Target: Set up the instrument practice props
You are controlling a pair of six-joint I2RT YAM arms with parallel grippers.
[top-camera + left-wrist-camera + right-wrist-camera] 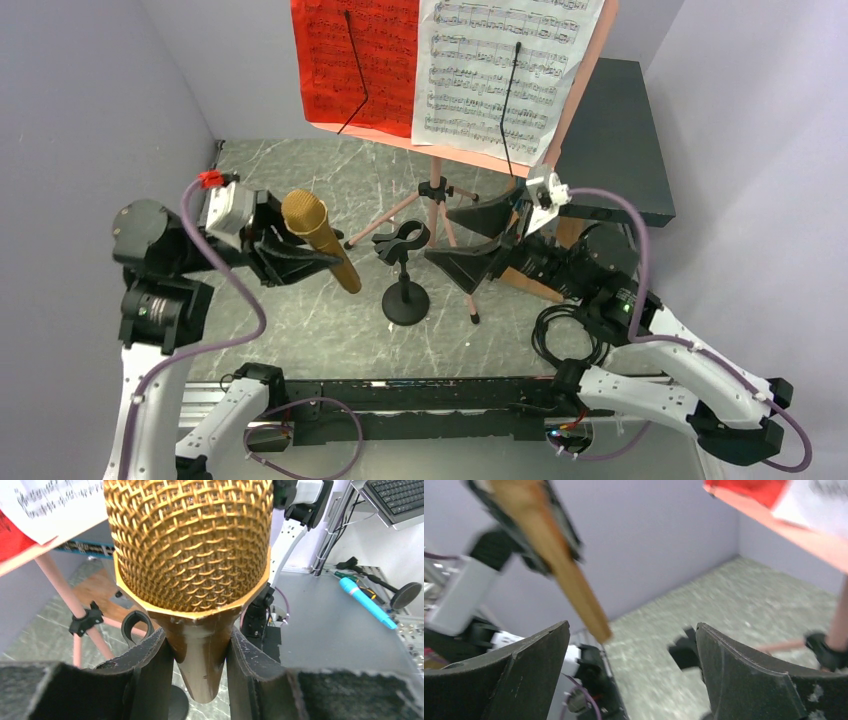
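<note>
Left end effector [300, 255] is pinching the gold microphone [322, 240] on its tapered handle, just below the mesh head. In your left wrist view both pads [152, 672] press the handle's sides, and the handle's tip pokes out below them.

Mic is in the air over the left side of the tabletop [300, 170], touching nothing but the pads. Its long axis is tilted, not vertical. In the top view the head points up and far-left. The handle tip points down and near-right, toward the small black mic stand [405, 303]. The tip stops just left of that stand, well apart from the clip on top of it.

Right end effector [478, 240] is spread wide and closed on nothing. It sits just right of the mic stand, in front of the tripod legs. The right wrist view is blurred. It shows the mic's handle slanting down from upper left and a dark clip shape beyond the gap. I can't tell whether the lower finger touches a tripod leg.

The mic stand is upright on its round base, centre tabletop. The pink music stand [435, 205] is upright behind it. The red sheet [355, 60] is on the left of its tray and the white sheet [500, 70] on the right, each under a thin black retainer arm.
</note>
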